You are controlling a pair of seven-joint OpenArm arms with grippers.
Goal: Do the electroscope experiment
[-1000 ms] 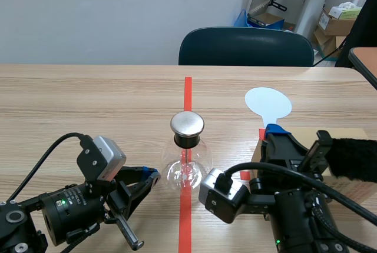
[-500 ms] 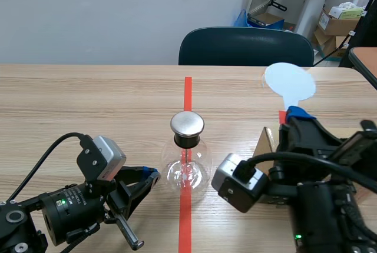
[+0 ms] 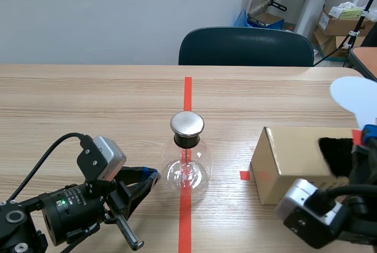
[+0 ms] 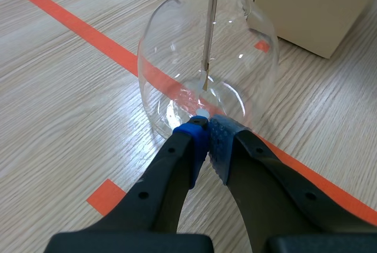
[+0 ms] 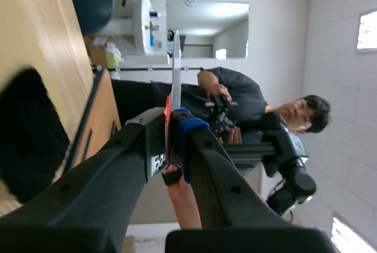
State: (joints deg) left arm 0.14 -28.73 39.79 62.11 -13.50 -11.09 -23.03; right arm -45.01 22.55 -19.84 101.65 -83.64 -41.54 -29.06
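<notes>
Nearest the robot, the left arm's fingers (image 4: 177, 165) lie low over the light wooden bench (image 3: 88, 100). They are pressed together on nothing, and their blue dotted pads meet right at the foot of the clear round glass flask (image 4: 177, 53); whether they touch the glass I cannot tell. On the other side, the right arm's fingers (image 5: 206, 147) pinch the red-marked stem of a flat white round paddle (image 3: 352, 95). The 2 pads clamp it edge-on in the right wrist view. Its disc is held up off the bench at the scene view's right edge, well apart from the flask.

The flask stands upright on the orange-red tape line (image 3: 188, 88) at the bench's middle. A black stopper (image 3: 187, 141) closes its neck, 1 shiny round metal cap (image 3: 187, 123) sits on top, and a thin metal rod (image 4: 209, 29) hangs down inside the bulb. To its right, apart from the glass, sits a plain brown cardboard box (image 3: 283, 159) with a black fuzzy cloth (image 3: 336, 154) on top.

Beyond the bench's far edge stands a dark teal chair (image 3: 246, 47). Farther off, cartons (image 3: 337, 20) are stacked by the wall — and a person in a dark shirt (image 5: 235, 103) shows behind the paddle in the right wrist view.
</notes>
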